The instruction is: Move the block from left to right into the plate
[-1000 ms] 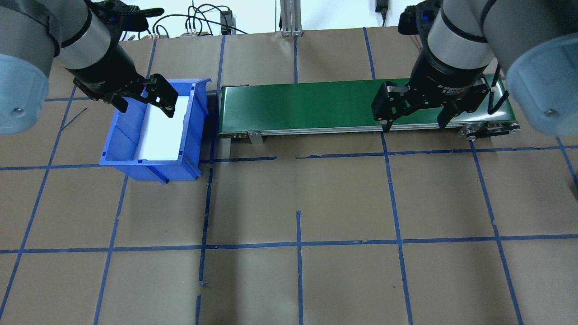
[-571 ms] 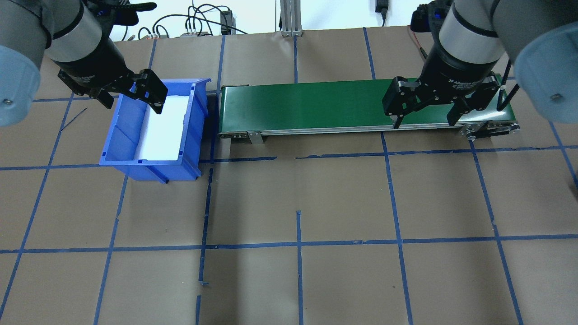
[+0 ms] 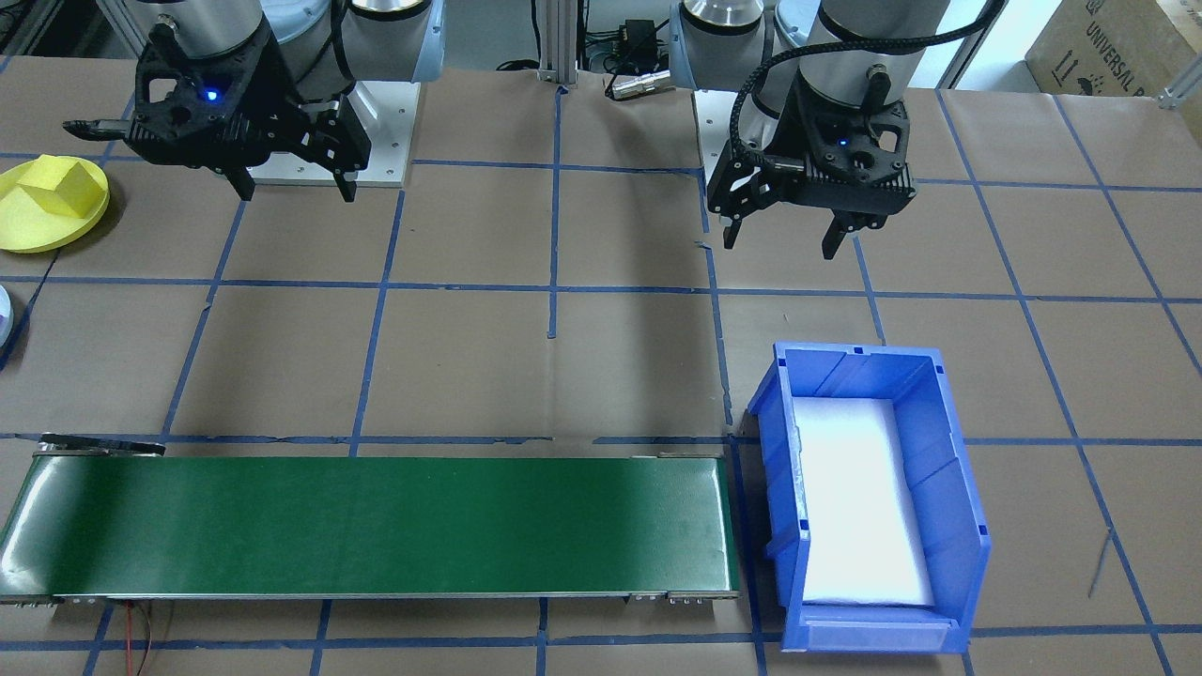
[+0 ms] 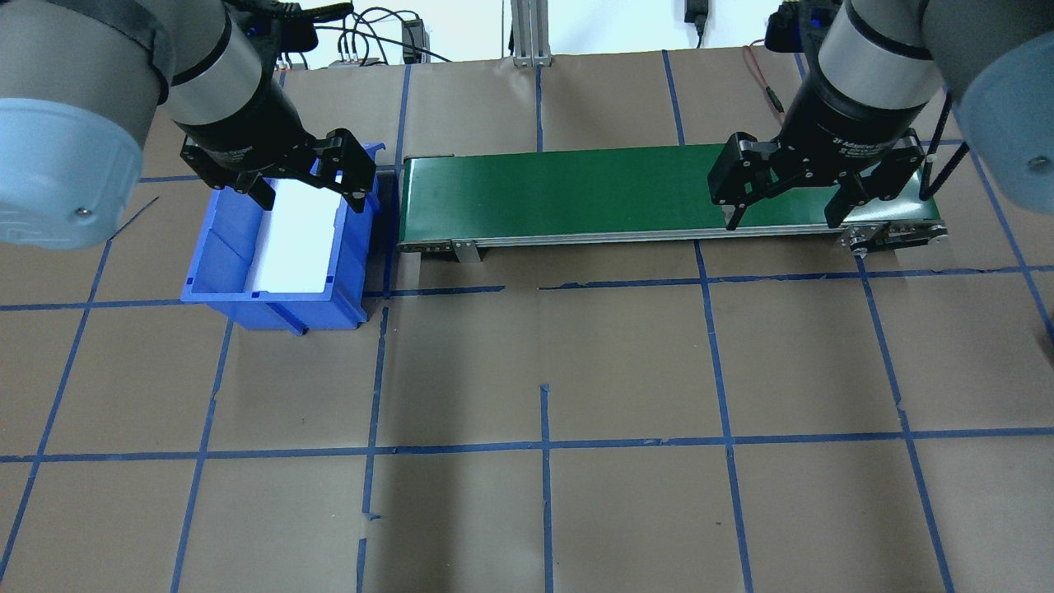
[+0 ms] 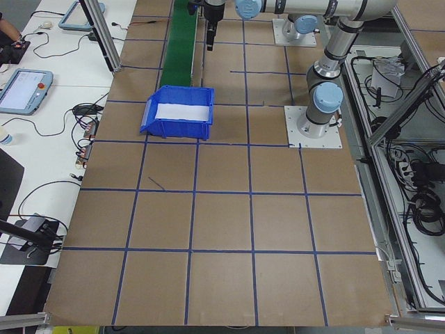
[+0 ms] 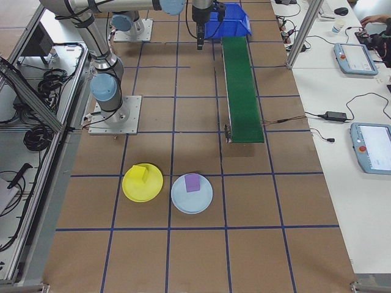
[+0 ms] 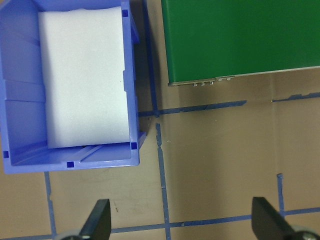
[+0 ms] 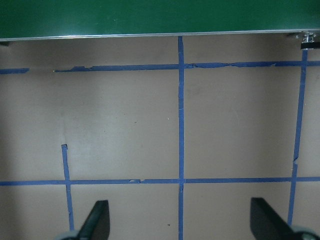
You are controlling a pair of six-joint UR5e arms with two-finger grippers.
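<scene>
A yellow block (image 6: 140,174) lies on a yellow plate (image 6: 151,190), and a purple block (image 6: 192,182) lies on a light blue plate (image 6: 180,201), both beyond the conveyor's right end. The yellow plate (image 3: 28,230) with its yellow block (image 3: 58,181) also shows in the front-facing view. My left gripper (image 4: 311,198) hangs open and empty over the table in front of the blue bin (image 4: 222,247) and the conveyor. My right gripper (image 4: 782,221) hangs open and empty over the table in front of the green conveyor (image 4: 576,189). The bin holds only white foam (image 7: 82,75).
The conveyor (image 3: 376,521) runs along the table's far side, with the blue bin (image 3: 948,451) at its left end. Brown paper with blue tape lines covers the table. Cables and tablets lie on the side benches.
My left gripper has moved slightly right. My right gripper has shifted right along the conveyor. Both stay open.
</scene>
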